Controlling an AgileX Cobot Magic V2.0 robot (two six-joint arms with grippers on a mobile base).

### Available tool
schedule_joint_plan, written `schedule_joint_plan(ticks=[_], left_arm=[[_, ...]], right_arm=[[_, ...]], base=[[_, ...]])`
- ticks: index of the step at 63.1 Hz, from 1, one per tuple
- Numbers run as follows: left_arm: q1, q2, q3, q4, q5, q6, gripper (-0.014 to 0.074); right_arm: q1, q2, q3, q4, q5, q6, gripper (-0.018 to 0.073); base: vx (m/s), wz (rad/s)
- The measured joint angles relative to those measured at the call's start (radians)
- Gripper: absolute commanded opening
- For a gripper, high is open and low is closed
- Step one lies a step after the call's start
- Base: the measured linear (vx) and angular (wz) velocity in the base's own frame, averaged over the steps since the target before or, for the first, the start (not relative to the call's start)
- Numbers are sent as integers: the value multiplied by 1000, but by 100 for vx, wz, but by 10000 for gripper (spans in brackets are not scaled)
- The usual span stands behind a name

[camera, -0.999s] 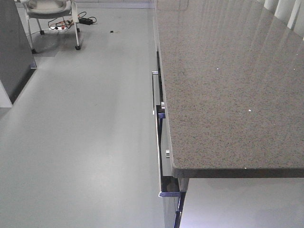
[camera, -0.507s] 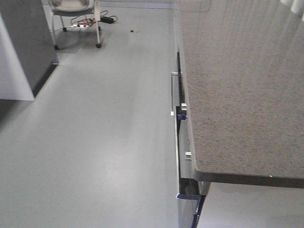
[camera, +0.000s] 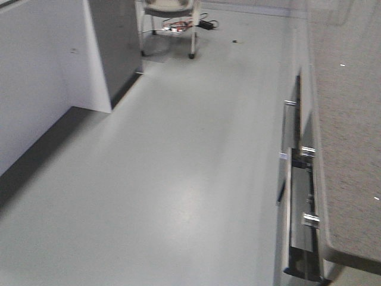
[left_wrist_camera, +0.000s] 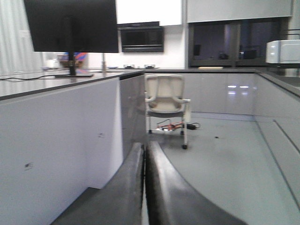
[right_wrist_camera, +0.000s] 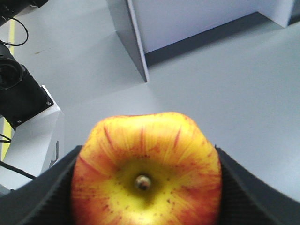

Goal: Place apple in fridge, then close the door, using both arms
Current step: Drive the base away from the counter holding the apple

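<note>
Apple (right_wrist_camera: 146,171) between fingers (right_wrist_camera: 42,197), lower edge off-frame

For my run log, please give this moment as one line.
right gripper: shut on glossy red-and-yellow round apple | left gripper: shut, empty | apple over pale grey floor, not yet placed
</note>
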Motion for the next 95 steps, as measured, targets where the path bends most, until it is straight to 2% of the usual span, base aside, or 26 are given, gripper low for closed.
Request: schedule_joint_plan(ticks=[95], left_arm=[[0,0,0,0,0,0,-6]], right_arm=[[0,0,0,0,18,0,367]], base=[[-1,47]])
